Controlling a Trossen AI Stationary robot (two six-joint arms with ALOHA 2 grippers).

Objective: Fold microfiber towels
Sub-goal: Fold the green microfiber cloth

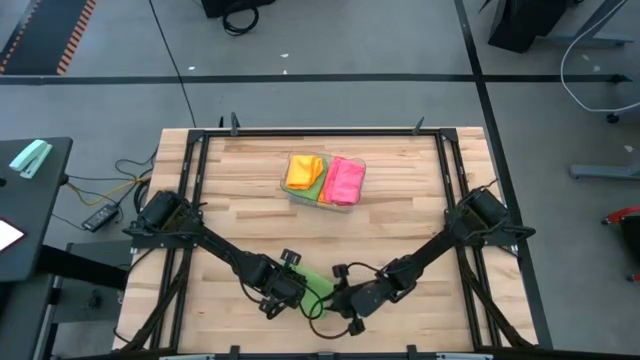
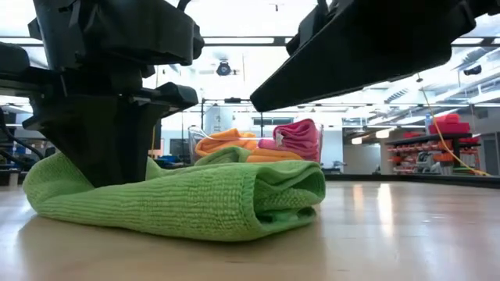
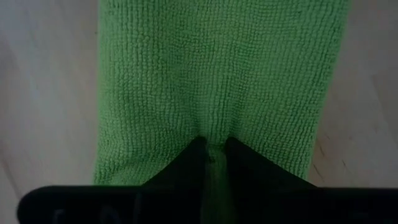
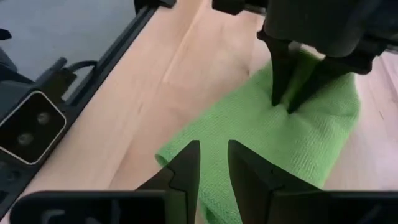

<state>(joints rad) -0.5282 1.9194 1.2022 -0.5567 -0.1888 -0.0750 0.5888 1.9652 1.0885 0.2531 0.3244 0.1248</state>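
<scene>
Green towel [image 3: 217,81] pinched between left fingers [image 3: 193,155]

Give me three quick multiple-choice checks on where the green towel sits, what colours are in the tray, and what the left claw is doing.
1. The green towel lies:
A in the tray
B on the table's near edge, between both claws
C on the floor

2. Towels in the clear tray include:
A orange and pink
B blue and white
C only green

3. The left claw is:
A wide open above the table
B shut on the green towel
C out of view

Key: B, both arms meet there; A, the orange towel and pink towel show; B, its fingers pinch green fabric.
</scene>
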